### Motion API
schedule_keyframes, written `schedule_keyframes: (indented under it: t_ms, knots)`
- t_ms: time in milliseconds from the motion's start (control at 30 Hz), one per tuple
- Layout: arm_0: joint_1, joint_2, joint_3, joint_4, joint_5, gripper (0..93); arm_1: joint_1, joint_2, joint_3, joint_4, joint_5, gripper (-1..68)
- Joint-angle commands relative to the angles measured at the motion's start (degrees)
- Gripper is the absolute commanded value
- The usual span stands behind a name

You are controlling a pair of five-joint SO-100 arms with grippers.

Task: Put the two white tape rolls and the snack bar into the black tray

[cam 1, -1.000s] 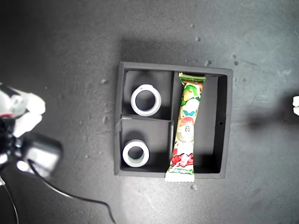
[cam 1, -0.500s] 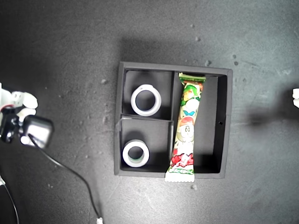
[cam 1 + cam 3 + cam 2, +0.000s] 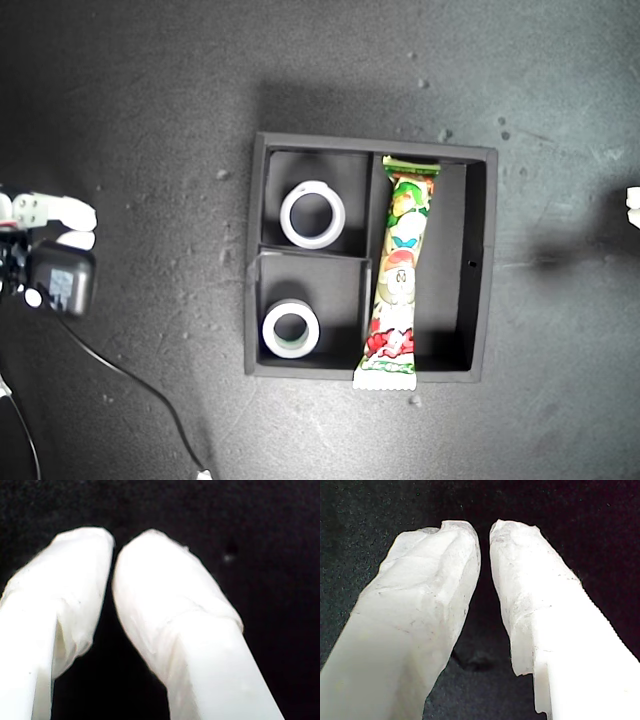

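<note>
Square matte black tray (image 3: 478, 262) w/ low walls sits mid-bench. Plain white tape ring (image 3: 312, 213) in small compartment at tray's 10 o'clock, white ring w/ greenish-grey core (image 3: 291, 329) at 8 o'clock, long green-red-white snack packet (image 3: 400, 280) in long slot (its 6 o'clock end overhangs the wall). My first claw (image 3: 485, 530) & second claw (image 3: 114, 542): tips nearly shut, nothing held. Task looks done; next, maybe nudge packet flat.

A dark, speckled worktop (image 3: 150, 100) carried the black tray (image 3: 478, 270) near its middle; a thin black cable (image 3: 130, 385) trailed across it.
</note>
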Motion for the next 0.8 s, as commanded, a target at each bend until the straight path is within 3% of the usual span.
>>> schedule_keyframes:
  t_ms: [0, 167, 767]
  knots:
    - [-1.32, 3.08, 3.6, 1.58, 1.14, 0.2, -0.62, 0.18, 0.7, 0.35, 1.05, 1.7]
    - [-1.49, 3.08, 3.6, 2.2, 8.35, 0.2, -1.49, 0.18, 0.7, 0.35, 0.97, 1.7]
    - [-1.23, 3.08, 3.6, 2.11, 7.82, 0.2, -2.99, 0.26, 0.7, 0.35, 0.62, 1.7]
